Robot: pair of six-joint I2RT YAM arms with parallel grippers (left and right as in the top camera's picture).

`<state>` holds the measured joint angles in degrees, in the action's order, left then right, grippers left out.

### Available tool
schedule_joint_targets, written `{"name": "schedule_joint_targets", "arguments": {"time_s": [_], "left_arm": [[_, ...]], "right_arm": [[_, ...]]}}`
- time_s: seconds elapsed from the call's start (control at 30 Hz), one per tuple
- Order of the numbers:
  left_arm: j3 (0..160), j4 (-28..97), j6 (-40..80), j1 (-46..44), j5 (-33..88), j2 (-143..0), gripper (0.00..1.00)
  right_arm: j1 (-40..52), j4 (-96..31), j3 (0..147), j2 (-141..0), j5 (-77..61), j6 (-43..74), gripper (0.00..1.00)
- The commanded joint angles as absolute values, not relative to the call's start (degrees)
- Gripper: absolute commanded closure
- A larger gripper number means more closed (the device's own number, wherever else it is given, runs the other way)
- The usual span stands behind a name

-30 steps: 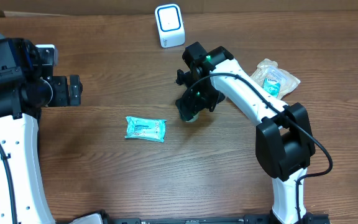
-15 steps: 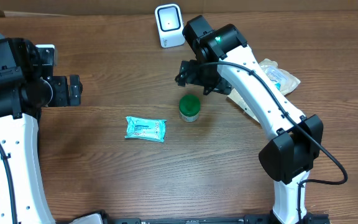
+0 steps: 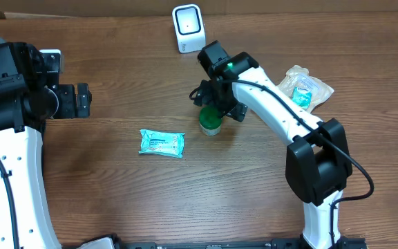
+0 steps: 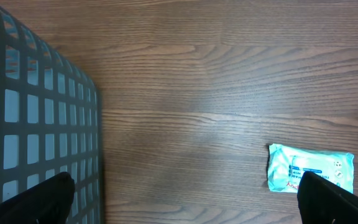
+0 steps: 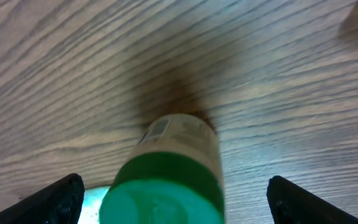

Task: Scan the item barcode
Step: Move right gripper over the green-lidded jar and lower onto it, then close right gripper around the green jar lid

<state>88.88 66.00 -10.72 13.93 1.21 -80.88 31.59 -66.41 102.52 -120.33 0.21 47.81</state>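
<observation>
Though spread nearly as wide as they go, the right fingers grip nothing. In the wrist view they stand one at each side of a small upright bottle with a round green cap and a pale labelled body, with bare gaps between them and it. From overhead the bottle stands on the brown wood-grain bench near its middle, and the black head of the right arm hangs just above it, at its 12 o'clock.

At about 11 o'clock from the bottle, well apart and near the far edge, sits a white box-shaped scanner with a blue-rimmed window. At 8 o'clock, near the bottle, lies a flat teal wipes packet. At 2 o'clock, beyond the right arm, rests a crinkled clear bag with teal contents.

Far off at 9 o'clock, the left fingers are fully apart and empty, beside a grey mesh basket, the teal packet showing between them.
</observation>
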Motion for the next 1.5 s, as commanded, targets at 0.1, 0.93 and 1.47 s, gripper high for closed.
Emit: {"name": "schedule_joint_targets", "arguments": {"time_s": [0.1,0.93,1.47], "left_arm": [[89.9,65.8,-11.6,14.2,1.1,-80.2,0.01],[89.9,65.8,-11.6,14.2,1.0,-80.2,0.0],[89.9,65.8,-11.6,14.2,1.0,-80.2,0.0]], "right_arm": [[33.3,-66.4,102.3,-119.5,1.0,48.5,0.02],[34.7,-64.4,97.9,-120.0,1.3,25.4,0.36],[35.0,-66.2,97.9,-120.0,-5.2,-45.1,0.26]]}}
